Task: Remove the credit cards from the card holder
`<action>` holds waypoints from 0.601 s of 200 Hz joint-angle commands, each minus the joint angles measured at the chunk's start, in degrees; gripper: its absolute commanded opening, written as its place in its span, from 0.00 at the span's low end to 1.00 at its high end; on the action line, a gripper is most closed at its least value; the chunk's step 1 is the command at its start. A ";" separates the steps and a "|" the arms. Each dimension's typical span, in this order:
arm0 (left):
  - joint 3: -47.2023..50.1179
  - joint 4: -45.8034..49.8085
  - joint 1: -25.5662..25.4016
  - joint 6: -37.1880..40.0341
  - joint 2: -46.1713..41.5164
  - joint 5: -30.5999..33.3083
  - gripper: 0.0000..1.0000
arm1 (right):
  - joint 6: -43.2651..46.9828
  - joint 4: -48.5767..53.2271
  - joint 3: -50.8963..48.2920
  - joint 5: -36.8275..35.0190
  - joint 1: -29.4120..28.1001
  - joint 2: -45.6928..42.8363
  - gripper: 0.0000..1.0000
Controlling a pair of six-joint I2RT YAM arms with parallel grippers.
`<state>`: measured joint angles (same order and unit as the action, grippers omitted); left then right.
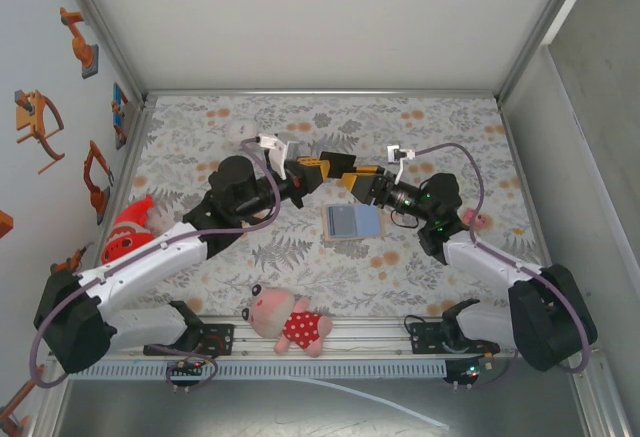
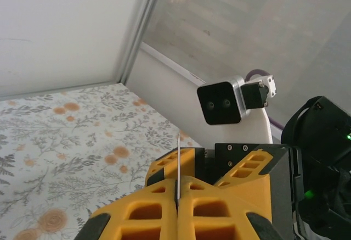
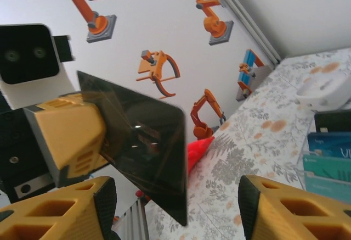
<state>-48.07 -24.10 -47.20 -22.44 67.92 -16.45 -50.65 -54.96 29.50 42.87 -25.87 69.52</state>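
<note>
- The pink plush doll [image 1: 290,325] in its red spotted dress is lying soft and limp at the near edge of the floral table cover [image 1: 440,127].
- Just beyond it, the card holder [image 1: 352,223] is lying open and flat on the cover, with its smooth blue-grey faces up and a tan edge showing.
- Above and slightly beyond the holder, the left gripper [image 2: 177,188] is pinching a thin, stiff, glossy dark card [image 3: 142,135] by one end, its ribbed yellow fingers pressed together on it.
- The right gripper [image 3: 176,190] is facing it, fingers standing apart on either side of the card's lower corner and gripping nothing.
- By my reading, one card is out and hanging in mid-air. The left arm should next be handing it over to the right gripper, which should be squeezing firmly because the card looks slick.
- A small rounded white object [image 1: 240,130] is sitting at the far side.
</note>
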 commanded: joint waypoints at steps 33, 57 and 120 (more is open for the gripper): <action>-0.45 -3.76 0.18 -1.63 1.16 -5.18 0.00 | -0.37 -4.66 2.67 1.46 -0.93 -0.69 0.45; -0.31 -3.70 0.25 -1.65 1.22 -5.00 0.00 | -0.20 -4.65 2.67 2.08 -1.13 -1.77 0.23; -5.51 13.98 1.23 8.21 -2.65 -3.44 0.51 | 12.05 14.94 4.13 4.05 -1.12 -9.39 0.00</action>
<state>-49.21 -20.10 -46.19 -21.15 68.62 -19.57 -47.59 -51.35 30.72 45.63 -26.87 64.27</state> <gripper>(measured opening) 0.420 0.041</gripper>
